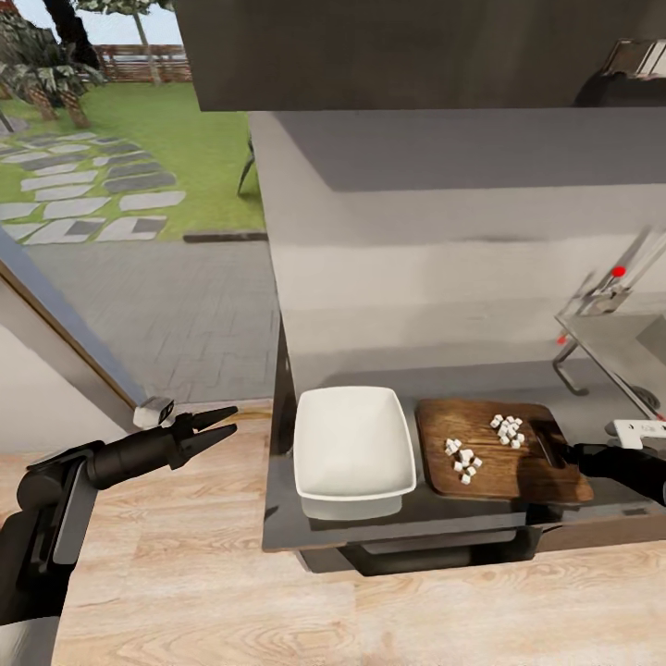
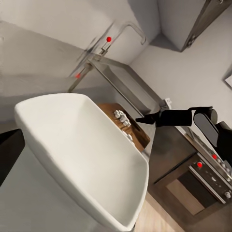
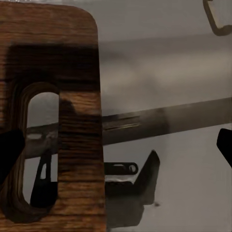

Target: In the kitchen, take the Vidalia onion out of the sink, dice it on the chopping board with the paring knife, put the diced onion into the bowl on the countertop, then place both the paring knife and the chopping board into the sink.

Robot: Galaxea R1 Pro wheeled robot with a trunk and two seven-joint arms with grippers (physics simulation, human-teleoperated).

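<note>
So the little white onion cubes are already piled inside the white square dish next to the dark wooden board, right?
Not quite. The head view shows the white onion cubes lying on the dark wooden board; the white square dish beside it is empty.

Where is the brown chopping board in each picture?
Head view: the chopping board lies right of the white bowl, diced onion on it.
Left wrist view: it peeks out behind the bowl.
Right wrist view: its slotted end is close up.
Shared landmark: the board's handle slot.

A domestic kitchen. A dark countertop (image 1: 435,518) carries a steel sink (image 1: 618,350) with a chrome tap (image 1: 610,277). An oven with knobs (image 2: 205,181) stands adjacent; a garden (image 1: 120,157) lies outside.
</note>
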